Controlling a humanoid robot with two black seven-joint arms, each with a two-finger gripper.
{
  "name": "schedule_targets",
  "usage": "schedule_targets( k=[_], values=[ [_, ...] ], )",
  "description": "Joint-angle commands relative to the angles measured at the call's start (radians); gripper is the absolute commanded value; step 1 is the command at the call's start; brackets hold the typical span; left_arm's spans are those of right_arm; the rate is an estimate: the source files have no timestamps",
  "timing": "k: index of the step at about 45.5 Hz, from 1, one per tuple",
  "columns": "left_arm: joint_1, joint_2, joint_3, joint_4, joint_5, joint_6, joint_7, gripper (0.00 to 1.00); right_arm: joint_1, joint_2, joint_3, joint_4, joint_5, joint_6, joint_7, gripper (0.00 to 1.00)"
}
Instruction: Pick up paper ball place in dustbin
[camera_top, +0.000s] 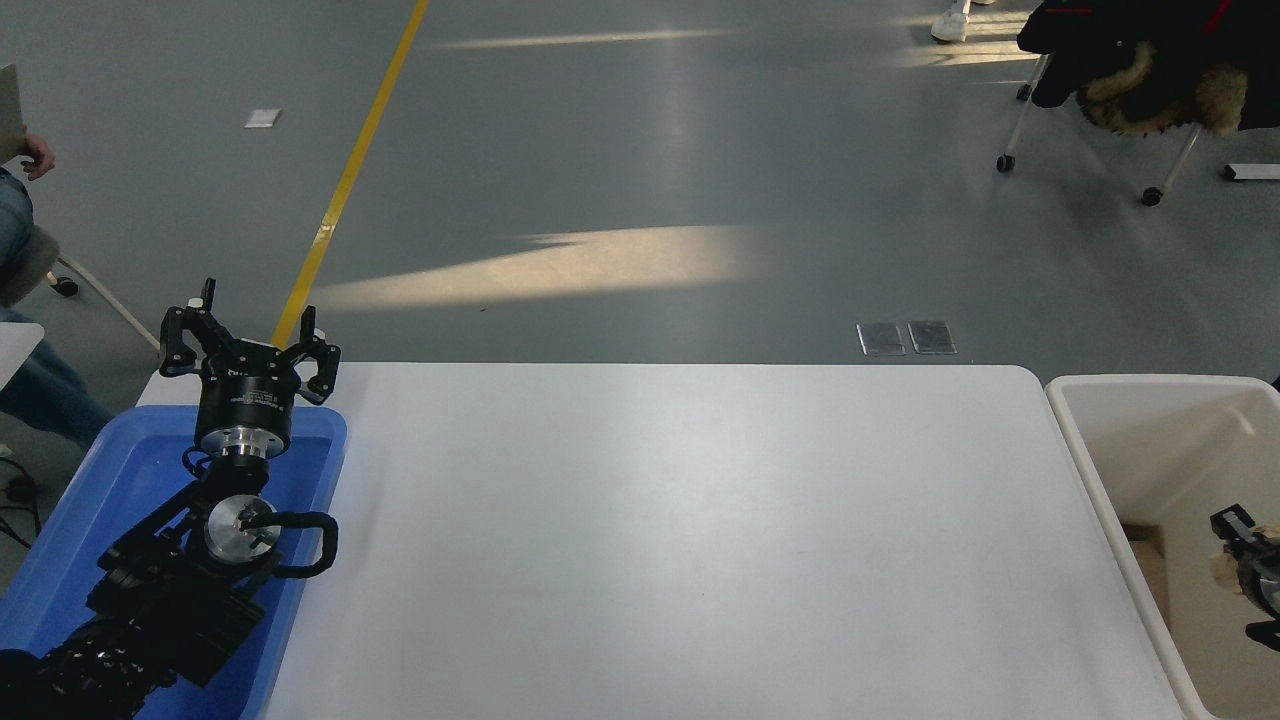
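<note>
Beyond white table (690, 520), grey floor (640, 180) stretches.

The white rectangular bench (690, 530) carries a shallow blue plastic tray (110, 480) at its left end, where the parked black left gripper (250, 345) hangs with its jaws spread. At the right edge, the black right gripper (1250, 570) sits inside the cream-white rectangular plastic dustbin (1085, 455), the tan crumpled paper ball (1224, 568) against it

Left pincer (248, 345) parked lower left, fingers spread; right pincer (1250, 570) at right edge, mostly cropped.
</note>
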Motion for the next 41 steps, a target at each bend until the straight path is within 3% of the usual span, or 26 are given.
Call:
schedule_targets(
  k=[1, 13, 18, 27, 35, 41],
  values=[
    [-0.001, 0.0, 0.001, 0.0, 0.002, 0.0, 0.0, 0.99, 0.186, -0.139, -0.029, 0.288, -0.018, -0.007, 0.0, 1.0],
    [-0.003, 0.0, 0.003, 0.0, 0.002, 0.0, 0.001, 0.99, 0.684, -0.257, -0.386, 0.731, -0.051, 0.001, 0.0, 1.0],
    [-0.003, 0.0, 0.003, -0.002, 0.002, 0.0, 0.001, 0.99, 0.961, -0.253, -0.567, 0.945, -0.052, 0.008, 0.002, 1.0],
    [-0.001, 0.002, 0.003, 0.0, 0.0, 0.0, 0.001, 0.99, 1.33, -0.144, -0.768, 1.207, -0.077, 0.085, 0.0, 1.0],
    [-0.001, 0.002, 0.001, 0.0, 0.0, 0.0, 0.001, 0.99, 1.581, -0.054, -0.782, 1.299, -0.054, 0.316, -0.001, 1.0],
    [0.0, 0.0, 0.001, 0.0, 0.0, 0.0, 0.0, 0.99, 1.721, 0.052, -0.796, 1.299, 0.05, 0.479, -0.009, 1.0]
  ],
)
